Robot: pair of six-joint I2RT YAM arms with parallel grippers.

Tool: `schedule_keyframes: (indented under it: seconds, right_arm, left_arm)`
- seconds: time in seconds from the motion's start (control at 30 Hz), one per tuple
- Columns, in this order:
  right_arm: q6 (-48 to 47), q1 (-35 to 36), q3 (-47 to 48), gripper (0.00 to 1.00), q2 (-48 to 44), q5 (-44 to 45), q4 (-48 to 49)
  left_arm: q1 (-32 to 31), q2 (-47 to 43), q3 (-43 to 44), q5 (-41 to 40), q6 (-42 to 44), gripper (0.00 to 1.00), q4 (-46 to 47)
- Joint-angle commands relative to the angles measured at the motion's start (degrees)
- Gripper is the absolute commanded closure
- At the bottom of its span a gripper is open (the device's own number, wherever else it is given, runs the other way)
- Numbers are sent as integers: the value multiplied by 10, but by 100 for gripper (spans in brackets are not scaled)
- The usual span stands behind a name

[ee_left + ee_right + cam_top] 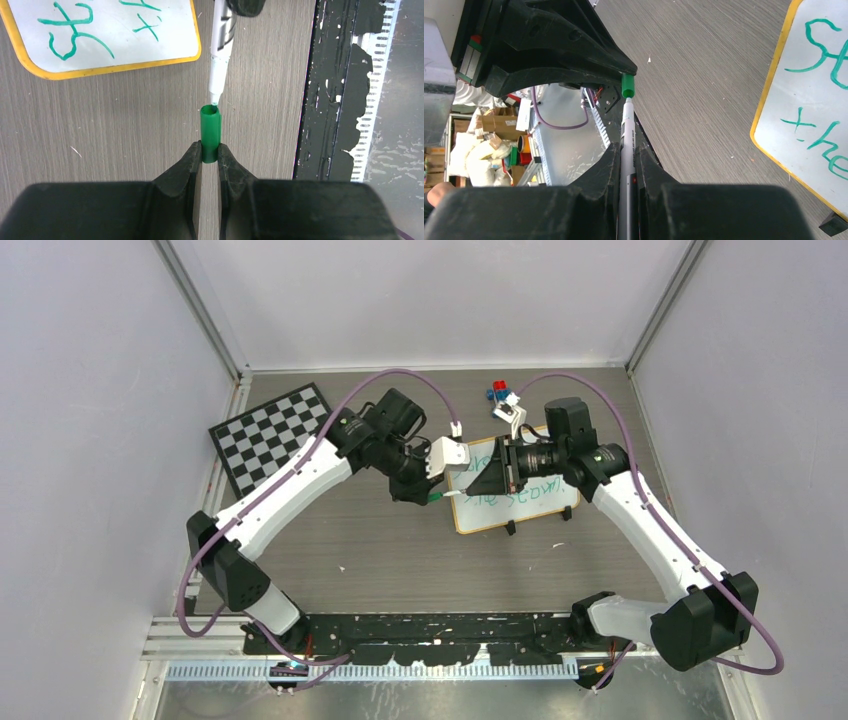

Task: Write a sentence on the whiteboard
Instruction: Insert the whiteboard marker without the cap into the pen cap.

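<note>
left gripper [210, 150]: clamped on green cap [210, 131]; right gripper [626, 152]: clamped on marker [626, 125]; marker tip at cap mouth, not seated | whiteboard [165, 47]: flat on table [400, 550], right of centre, just beside the grippers; sentence [515, 498]: green, on it

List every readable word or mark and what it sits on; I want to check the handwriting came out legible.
"the storm": lower line of the green sentence on the whiteboard, top view.
"St": start of its upper line, wrist views; the rest is covered or cropped.
Dark print on the marker: too blurred to read.
Nothing else legible.
</note>
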Motion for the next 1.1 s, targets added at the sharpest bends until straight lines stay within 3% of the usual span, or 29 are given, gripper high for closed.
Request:
schedule_keyframes:
  seconds: [0.0, 0.43, 0.63, 1.07]
  right_arm:
    - [-6, 5, 16, 100, -6, -5, 3]
    - [-10, 14, 7, 100, 12, 11, 6]
    - [13, 21, -4, 100, 20, -29, 33]
    - [23, 50, -38, 100, 24, -10, 49]
  left_arm:
    - [-10, 6, 29, 16, -5, 100, 0]
    - [-40, 23, 66, -6, -20, 100, 3]
    - [-81, 36, 85, -47, -23, 100, 16]
    - [-139, 76, 192, -91, -54, 100, 34]
